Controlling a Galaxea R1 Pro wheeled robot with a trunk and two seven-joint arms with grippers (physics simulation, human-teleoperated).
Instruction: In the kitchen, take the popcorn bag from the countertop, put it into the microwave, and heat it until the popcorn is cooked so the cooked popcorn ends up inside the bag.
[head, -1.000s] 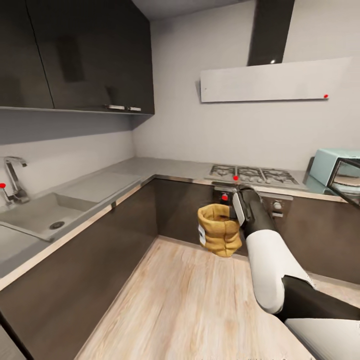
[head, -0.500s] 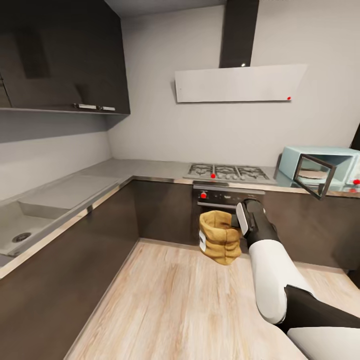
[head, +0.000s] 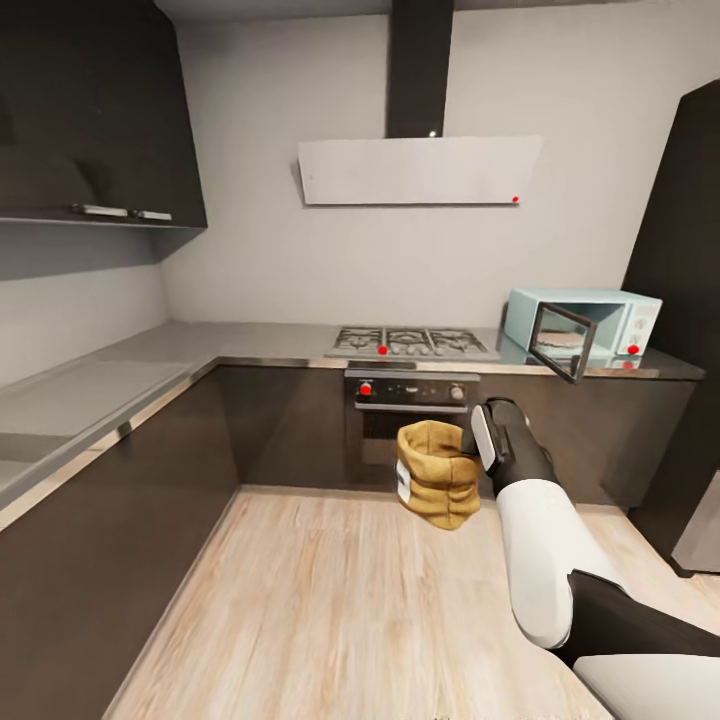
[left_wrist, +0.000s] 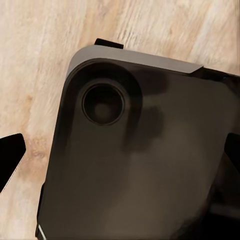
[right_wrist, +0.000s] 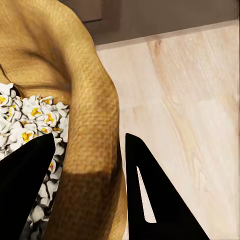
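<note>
The wrinkly tan-brown paper popcorn bag (head: 437, 487) is gripped by the right tool (head: 470, 440). The small pale blue microwave (head: 583, 326), door open, is now more in view, but it looks no nearer. The left tool is empty.

The popcorn bag (head: 437, 485) clamped in the black right gripper (right_wrist: 90, 165) was tan-brown; its popcorn (right_wrist: 27, 120) white and yellow. Beyond the gripper stood the pale blue microwave (head: 600, 318); beneath it, pale wood-grain floor (head: 350, 600).

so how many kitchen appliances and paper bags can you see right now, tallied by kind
tan-brown paper popcorn bag, gripped by the right gripper: 1
pale blue microwave with its door open: 1
grey gas hob: 1
black oven with knobs: 1
white hood panel: 1
tall dark fridge: 1
total: 6
</note>
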